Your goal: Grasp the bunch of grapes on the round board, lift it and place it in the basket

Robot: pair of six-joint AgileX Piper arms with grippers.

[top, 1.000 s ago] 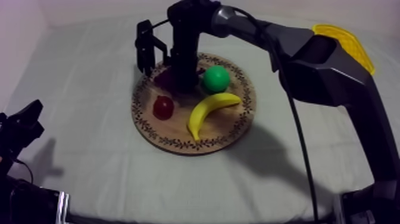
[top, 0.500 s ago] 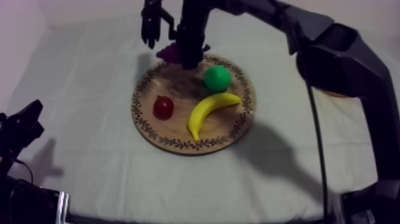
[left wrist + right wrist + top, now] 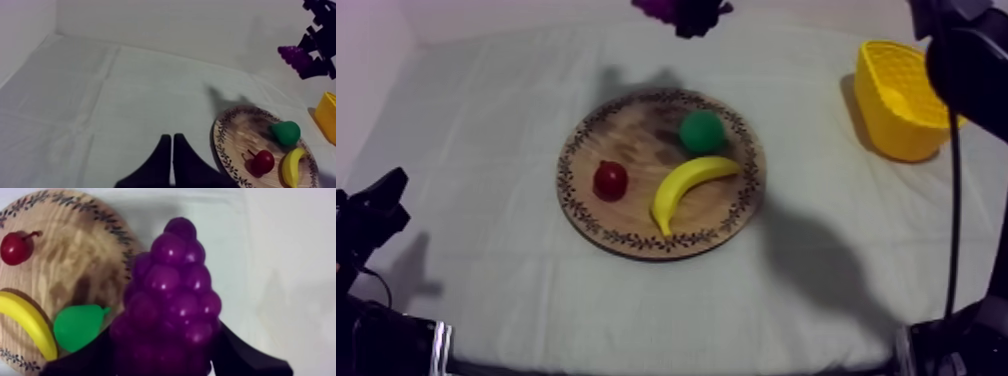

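The purple bunch of grapes (image 3: 172, 303) hangs high above the table's far side, past the board's rim, with my right gripper (image 3: 165, 360) shut on it; a black finger (image 3: 245, 358) shows at each flank. From above, the grapes (image 3: 658, 8) and right gripper (image 3: 698, 14) sit at the far edge. The round wooden board (image 3: 636, 150) lies mid-table. The yellow basket (image 3: 898, 100) stands at the far right. My left gripper (image 3: 172, 160) is shut on nothing, low at the table's left (image 3: 371, 215). It faces the empty cloth left of the board.
On the board lie a green pear (image 3: 702, 131), a banana (image 3: 686, 187) and a small red fruit (image 3: 610, 180). The right arm (image 3: 966, 60) reaches over the basket's side of the table.
My right gripper has lifted the grapes off the board and carried them up and to the right. The arm swung away and uncovered the basket. The left arm stayed put.
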